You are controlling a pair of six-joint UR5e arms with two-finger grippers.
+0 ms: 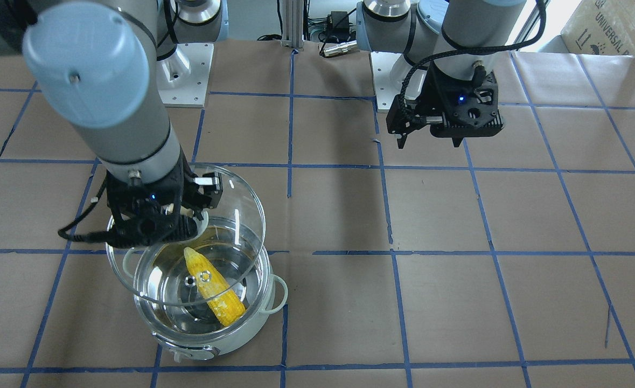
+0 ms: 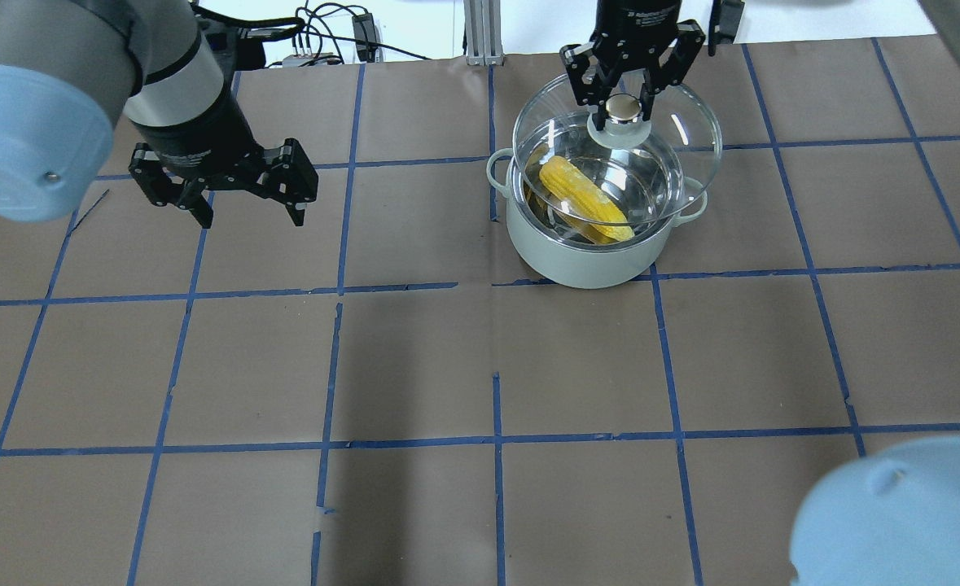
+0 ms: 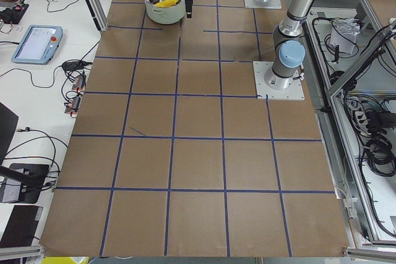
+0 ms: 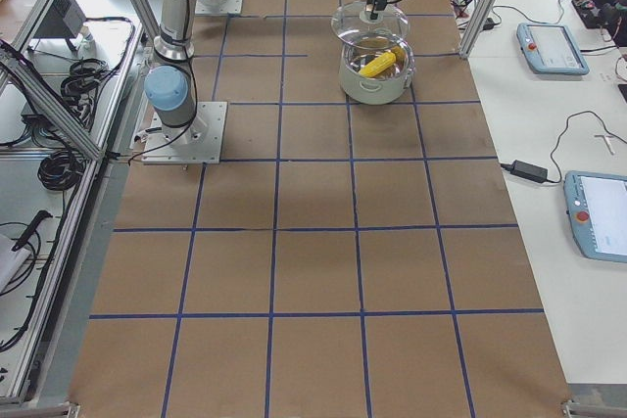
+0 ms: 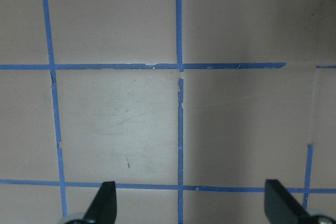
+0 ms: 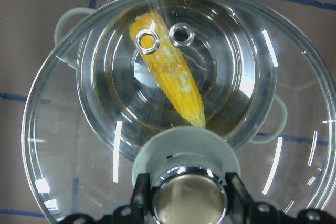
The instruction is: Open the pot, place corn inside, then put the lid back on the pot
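The pale white-green pot (image 1: 209, 345) stands on the brown table, also in the overhead view (image 2: 585, 264). The yellow corn (image 1: 217, 293) lies inside it on the steel bottom, and shows in the overhead view (image 2: 585, 201) and through the glass in the right wrist view (image 6: 170, 80). My right gripper (image 2: 624, 110) is shut on the knob of the clear glass lid (image 2: 691, 138). It holds the lid just above the pot, shifted toward the robot's side so it covers only part of the opening. My left gripper (image 2: 252, 220) is open and empty, above bare table far from the pot.
Blue tape lines (image 2: 496, 443) grid the brown table. The arms' base plates (image 1: 185, 75) and cables (image 1: 339, 46) sit at the robot's edge. Tablets (image 4: 549, 46) lie on the side bench beyond the pot.
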